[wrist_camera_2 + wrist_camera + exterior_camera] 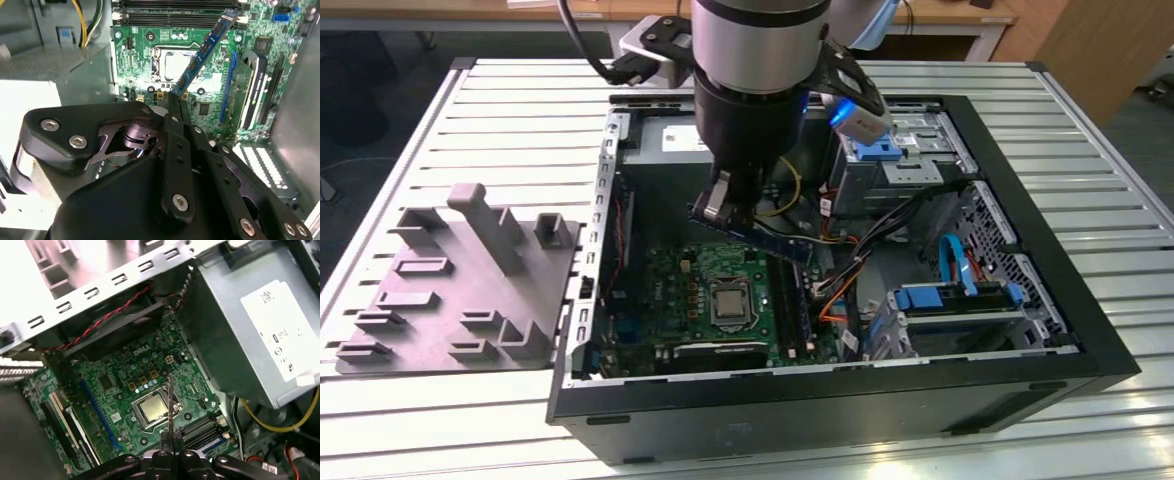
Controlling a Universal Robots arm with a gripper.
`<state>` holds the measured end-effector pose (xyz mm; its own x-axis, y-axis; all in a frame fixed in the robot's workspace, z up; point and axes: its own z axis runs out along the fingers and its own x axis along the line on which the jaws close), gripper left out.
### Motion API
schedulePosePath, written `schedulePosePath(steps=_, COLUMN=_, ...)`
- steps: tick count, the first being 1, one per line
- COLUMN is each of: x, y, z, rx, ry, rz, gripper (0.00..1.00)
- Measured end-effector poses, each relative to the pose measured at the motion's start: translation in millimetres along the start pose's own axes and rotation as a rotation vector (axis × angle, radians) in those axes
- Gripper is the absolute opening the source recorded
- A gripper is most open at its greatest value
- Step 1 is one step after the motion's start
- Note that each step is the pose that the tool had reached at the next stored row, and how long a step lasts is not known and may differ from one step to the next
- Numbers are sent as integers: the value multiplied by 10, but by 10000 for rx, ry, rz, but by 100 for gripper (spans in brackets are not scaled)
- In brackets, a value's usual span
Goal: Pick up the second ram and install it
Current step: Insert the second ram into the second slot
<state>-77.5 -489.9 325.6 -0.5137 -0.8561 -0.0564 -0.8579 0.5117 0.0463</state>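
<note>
The gripper (720,208) hangs in the middle of the exterior view, down inside the open computer case (787,420). Its fingers (175,130) are closed tight on the second ram (771,241). They pinch the stick at one end. The rest of the stick pokes out past the fingertips, long and thin and slanted.

In the second wrist view the second ram (205,50) starts at the gripper (175,97) and reaches out over the green motherboard (145,55). It crosses above the shiny processor (177,65). Its far end is near the long black memory sockets (170,20). I cannot tell if it touches them.

In the first wrist view the second ram (170,405) is seen from its thin edge, like a dark line. It stands up from between the two fingers (161,460) of the gripper (170,446) and sits over the processor (152,410). The grey power supply (250,330) is beside the motherboard (115,385).

The case sits on a metal bench (454,420) with long slats. A grey tray (454,290) with upright posts rests on the bench at the exterior view's left, just beside the case.
</note>
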Motion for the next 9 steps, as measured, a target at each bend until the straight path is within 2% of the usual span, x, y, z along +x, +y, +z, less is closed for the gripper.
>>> schedulePosePath(steps=9, x=0, y=0, z=2, rx=92, ry=-76, rz=1630, gripper=12)
